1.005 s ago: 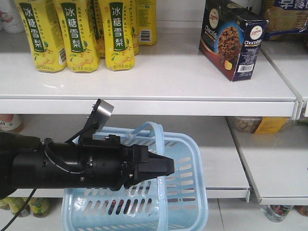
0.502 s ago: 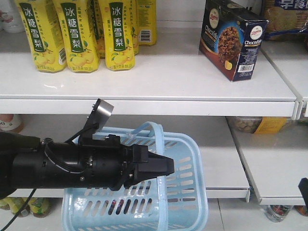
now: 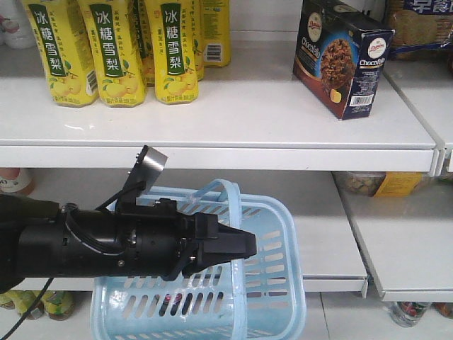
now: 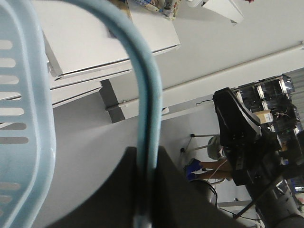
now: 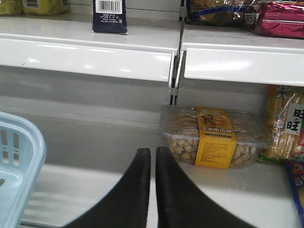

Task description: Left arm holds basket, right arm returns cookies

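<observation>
The light blue basket (image 3: 277, 283) hangs in front of the lower shelf. My left gripper (image 3: 246, 245) is shut on its arched handle (image 3: 228, 188). In the left wrist view the handle (image 4: 148, 95) runs straight down between the dark jaws of the left gripper (image 4: 144, 159), with the basket's slotted wall (image 4: 23, 118) at the left. The cookies box (image 3: 341, 57) stands on the upper shelf at the right, and its barcode end (image 5: 109, 15) shows in the right wrist view. My right gripper (image 5: 153, 152) is shut and empty, low before the lower shelf, and is out of the front view.
Yellow drink bottles (image 3: 106, 49) line the upper shelf's left side. The white shelf lip (image 3: 212, 154) juts out above the basket. A clear tub of biscuits with a yellow label (image 5: 213, 137) sits on the lower shelf just beyond my right gripper. Snack packets (image 5: 278, 19) fill the upper right.
A small black part that showed at the front view's right edge half a second ago is gone. The left arm, basket and cookies box have not moved.
</observation>
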Controlling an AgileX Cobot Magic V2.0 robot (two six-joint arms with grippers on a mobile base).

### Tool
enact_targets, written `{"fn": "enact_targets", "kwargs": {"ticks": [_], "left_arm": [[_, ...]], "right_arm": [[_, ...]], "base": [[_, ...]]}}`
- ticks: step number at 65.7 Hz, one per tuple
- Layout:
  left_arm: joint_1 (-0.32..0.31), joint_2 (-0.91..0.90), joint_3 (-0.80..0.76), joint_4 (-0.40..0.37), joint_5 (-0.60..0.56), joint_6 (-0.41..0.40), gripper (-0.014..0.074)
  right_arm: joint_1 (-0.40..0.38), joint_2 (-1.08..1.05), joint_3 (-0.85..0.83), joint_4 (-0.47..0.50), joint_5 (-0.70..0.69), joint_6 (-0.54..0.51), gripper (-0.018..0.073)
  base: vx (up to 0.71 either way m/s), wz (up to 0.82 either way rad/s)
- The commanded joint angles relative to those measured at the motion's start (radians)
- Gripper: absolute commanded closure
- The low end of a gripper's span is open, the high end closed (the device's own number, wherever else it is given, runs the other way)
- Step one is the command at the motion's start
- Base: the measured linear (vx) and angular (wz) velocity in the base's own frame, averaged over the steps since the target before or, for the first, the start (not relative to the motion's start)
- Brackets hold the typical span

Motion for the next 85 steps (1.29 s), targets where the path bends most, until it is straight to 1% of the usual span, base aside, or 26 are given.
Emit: {"fn": "enact_targets", "kwargs": {"ticks": [1,31,37,40,48,57,62,66,68,71,73,78,79,80,81,82,83,85], "left_arm": [[-0.006,-0.041,-0.037,-0.095,0.042,0.008,0.0599],[-0.006,-0.041,-0.037,-0.095,0.042,0.008,0.0599],[-0.008,-0.039,-0.034,-0.09,0.021,0.01,0.0599],[-0.008,-0.045,-0.029,-0.075,0.026,0.01,0.0599],[-0.008,-0.098,0.013,0.002,0.031,0.01,0.0599],[-0.008,-0.215,0.123,0.081,0.002,0.01,0.0599],[-0.008,-0.322,0.183,0.152,-0.052,0.006,0.0599],[-0.008,-0.403,0.23,0.234,-0.11,-0.01,0.0599],[-0.008,-0.455,0.25,0.272,-0.139,-0.03,0.0599],[-0.008,-0.528,0.285,0.341,-0.194,-0.088,0.0599],[-0.008,-0.572,0.305,0.398,-0.226,-0.134,0.0599],[-0.008,-0.692,0.353,0.548,-0.309,-0.3,0.0599],[-0.008,-0.723,0.365,0.602,-0.328,-0.351,0.0599],[-0.008,-0.744,0.373,0.639,-0.339,-0.386,0.0599],[-0.008,-0.764,0.38,0.696,-0.35,-0.421,0.0599],[-0.008,-0.783,0.388,0.737,-0.36,-0.457,0.0599],[-0.008,-0.802,0.395,0.78,-0.375,-0.512,0.0599],[-0.008,-0.848,0.414,0.869,-0.391,-0.585,0.0599]], "right_arm": [[-0.007,0.01,-0.028,0.004,-0.073,0.0,0.057],[-0.007,0.01,-0.028,0.004,-0.073,0.0,0.057],[-0.007,0.01,-0.028,0.004,-0.073,0.0,0.057],[-0.007,0.01,-0.028,0.004,-0.073,0.0,0.057],[-0.007,0.01,-0.028,0.004,-0.073,0.0,0.057],[-0.007,0.01,-0.028,0.004,-0.073,0.0,0.057],[-0.007,0.01,-0.028,0.004,-0.073,0.0,0.057],[-0.007,0.01,-0.028,0.004,-0.073,0.0,0.057],[-0.007,0.01,-0.028,0.004,-0.073,0.0,0.057],[-0.007,0.01,-0.028,0.004,-0.073,0.0,0.057],[-0.007,0.01,-0.028,0.004,-0.073,0.0,0.057],[-0.007,0.01,-0.028,0.004,-0.073,0.0,0.057],[-0.007,0.01,-0.028,0.004,-0.073,0.0,0.057],[-0.007,0.01,-0.028,0.004,-0.073,0.0,0.057],[-0.007,0.01,-0.028,0.004,-0.073,0.0,0.057],[-0.007,0.01,-0.028,0.004,-0.073,0.0,0.057],[-0.007,0.01,-0.028,0.004,-0.073,0.0,0.057],[-0.007,0.01,-0.028,0.004,-0.073,0.0,0.057]], "base": [[0.0,0.0],[0.0,0.0],[0.0,0.0],[0.0,0.0],[0.0,0.0],[0.0,0.0],[0.0,0.0],[0.0,0.0],[0.0,0.0],[0.0,0.0],[0.0,0.0],[0.0,0.0],[0.0,0.0],[0.0,0.0],[0.0,0.0],[0.0,0.0],[0.0,0.0],[0.0,0.0]]}}
